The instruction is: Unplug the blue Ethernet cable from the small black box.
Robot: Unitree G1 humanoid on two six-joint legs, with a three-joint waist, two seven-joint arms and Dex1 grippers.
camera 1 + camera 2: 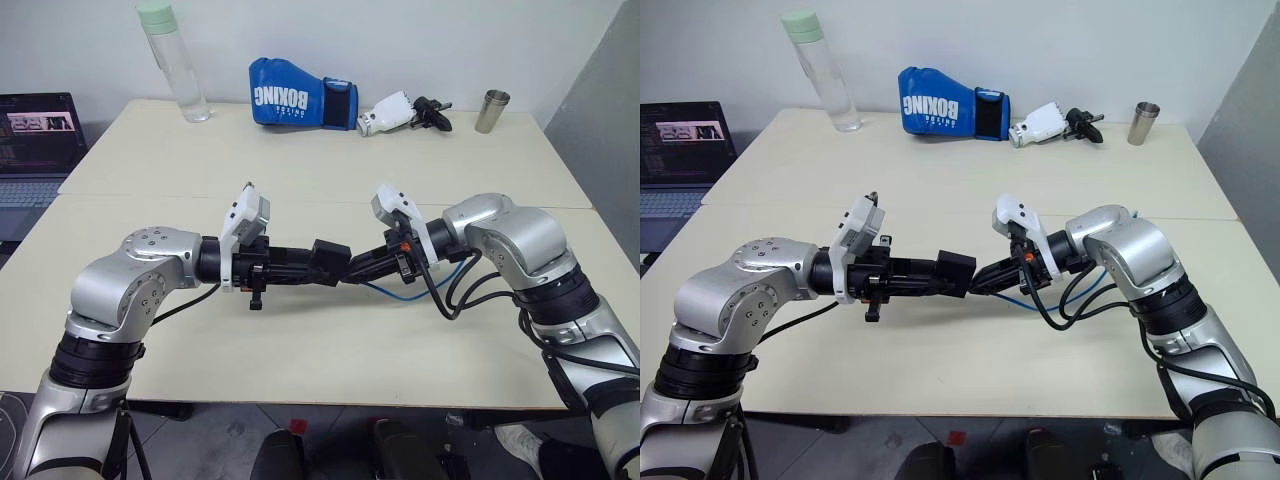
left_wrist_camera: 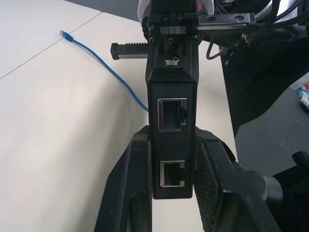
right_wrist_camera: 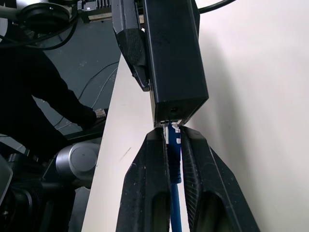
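The small black box (image 1: 330, 262) hangs above the table's middle, with my left gripper (image 1: 316, 264) shut on its sides. In the left wrist view the box (image 2: 172, 111) shows two open ports between my fingers (image 2: 130, 188). My right gripper (image 1: 357, 266) meets it from the right and is shut on the blue Ethernet cable (image 3: 174, 169) right at its plug, which sits in the box's (image 3: 176, 58) end face. The rest of the blue cable (image 1: 400, 294) droops to the tabletop, and its free clear plug (image 2: 62, 33) lies there.
Along the far edge of the beige table (image 1: 300, 170) stand a clear bottle (image 1: 176, 62), a blue boxing glove (image 1: 300, 104), a black-and-white gadget (image 1: 400, 112) and a metal cup (image 1: 491, 110). A laptop (image 1: 35, 150) sits at the left. A person's dark sleeve (image 3: 48, 101) is beside the table edge.
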